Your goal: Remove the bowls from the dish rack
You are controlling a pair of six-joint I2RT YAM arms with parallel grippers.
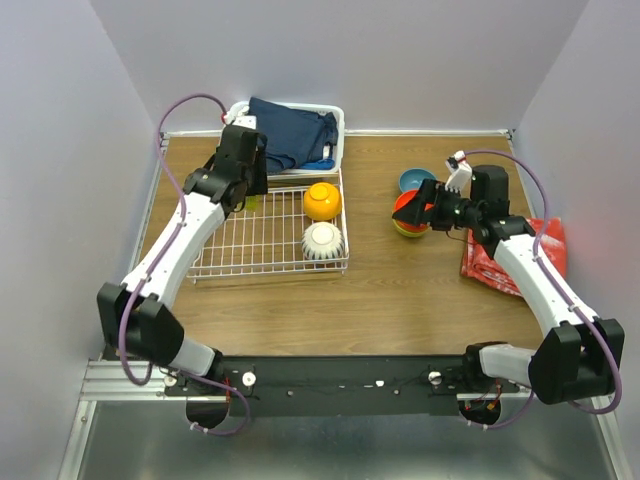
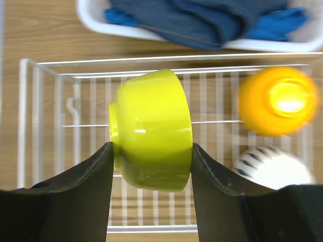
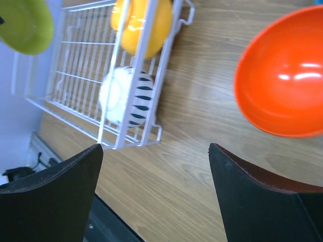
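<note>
My left gripper [image 2: 151,146] is shut on a lime-green bowl [image 2: 151,128], which lies on its side between the fingers over the left part of the white wire dish rack [image 2: 55,131]. In the top view this gripper [image 1: 248,193] is at the rack's [image 1: 240,250] far left, and only a sliver of the green bowl [image 1: 252,204] shows. An orange-yellow bowl [image 1: 322,200] and a white ribbed bowl [image 1: 324,241] sit upside down at the rack's right end. My right gripper [image 3: 155,147] is open and holds nothing. It hovers beside a red-orange bowl [image 3: 287,75] stacked on a green one [image 1: 408,228]. A blue bowl [image 1: 413,179] sits behind them.
A white plastic basket [image 1: 335,125] with dark blue cloth stands just behind the rack. A red cloth [image 1: 515,255] lies on the table's right side under my right arm. Bare wood table [image 1: 400,290] lies in front of the rack and the stack.
</note>
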